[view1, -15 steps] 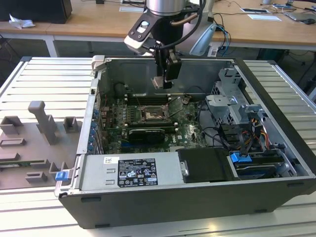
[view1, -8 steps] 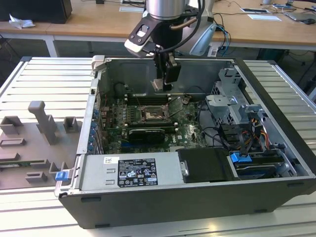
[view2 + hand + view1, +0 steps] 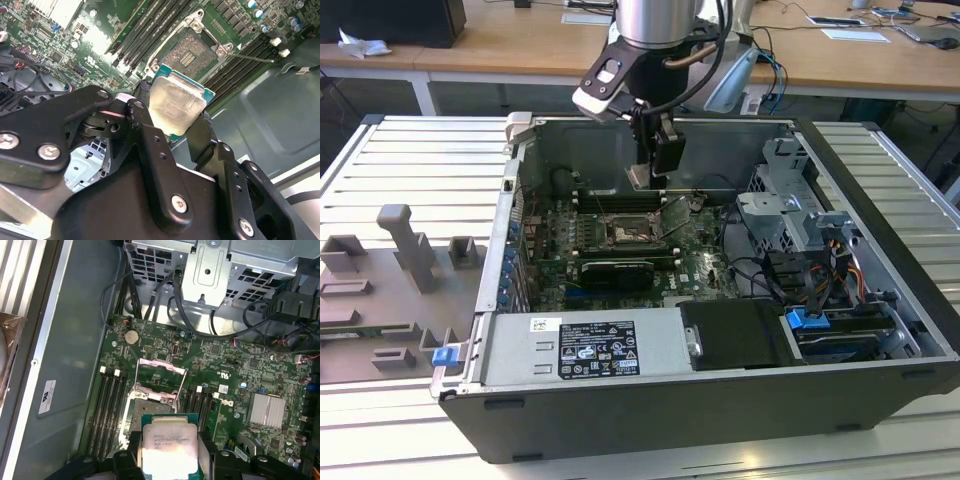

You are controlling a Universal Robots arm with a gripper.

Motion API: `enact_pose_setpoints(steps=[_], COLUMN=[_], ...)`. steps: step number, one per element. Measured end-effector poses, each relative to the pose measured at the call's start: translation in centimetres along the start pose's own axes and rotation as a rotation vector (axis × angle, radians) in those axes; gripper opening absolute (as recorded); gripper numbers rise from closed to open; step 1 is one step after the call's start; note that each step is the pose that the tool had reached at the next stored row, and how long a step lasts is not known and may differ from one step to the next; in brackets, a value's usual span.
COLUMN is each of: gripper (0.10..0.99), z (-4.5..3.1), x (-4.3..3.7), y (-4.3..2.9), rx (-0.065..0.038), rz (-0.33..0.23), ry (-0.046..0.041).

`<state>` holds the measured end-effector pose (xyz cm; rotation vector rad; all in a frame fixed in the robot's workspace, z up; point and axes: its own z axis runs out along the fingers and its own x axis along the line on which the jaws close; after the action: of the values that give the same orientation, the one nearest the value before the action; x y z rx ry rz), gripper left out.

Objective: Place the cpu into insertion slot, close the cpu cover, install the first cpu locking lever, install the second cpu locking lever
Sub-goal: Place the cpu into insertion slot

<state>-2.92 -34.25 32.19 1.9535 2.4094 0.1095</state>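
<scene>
Currently the open black computer case carries an unreadable white label at its 6 o'clock. The black end effector pinches the pale silver square cpu, hovering, in the exterior view, at 12 o'clock of the dark square insertion slot; the silvery hinged cpu cover is swung open.

The arm reaches down from above at the far middle of the scene, with its silver wrist section upright. The gripper hangs below it, pointing down. In both wrist views its two black fingers are closed on opposite edges of the cpu, which they hold in the air.
</scene>
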Motion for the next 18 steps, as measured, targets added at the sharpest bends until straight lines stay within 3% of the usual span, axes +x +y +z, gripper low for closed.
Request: enact_pose_setpoints(steps=[18], gripper=[0.533], z=[0.91], x=[-0.01], y=[-0.07], rx=[0.0], rz=[0.0], ry=[0.0])
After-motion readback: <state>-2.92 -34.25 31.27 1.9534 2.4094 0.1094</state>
